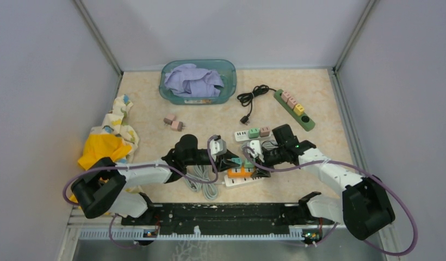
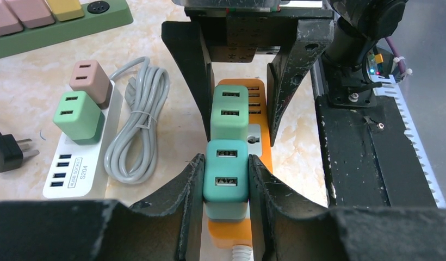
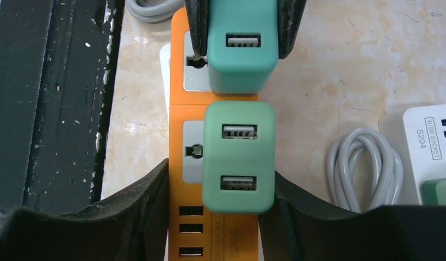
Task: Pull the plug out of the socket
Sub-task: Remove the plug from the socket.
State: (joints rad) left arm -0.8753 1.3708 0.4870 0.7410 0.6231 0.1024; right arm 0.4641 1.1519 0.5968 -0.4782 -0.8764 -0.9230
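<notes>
Left gripper (image 2: 225,161) clamped on teal plug (image 2: 226,182), held above orange power strip (image 3: 184,130) near middle of table's (image 1: 318,109) near edge. Right gripper (image 3: 221,173) straddles neighbouring green plug (image 3: 238,157), gap on one side, gripping the strip.

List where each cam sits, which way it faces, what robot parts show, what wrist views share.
Top external: above and behind the robot, looking down at the table; left arm and right arm show, meeting over the orange strip.
Left wrist: looks past the left tool, shut on the teal plug, toward the right tool.
Right wrist: faces the opposite way; its own fingers flank the green plug, clamped on the strip.
Shared: both wrist views show both plugs and the strip, from opposite ends.
</notes>
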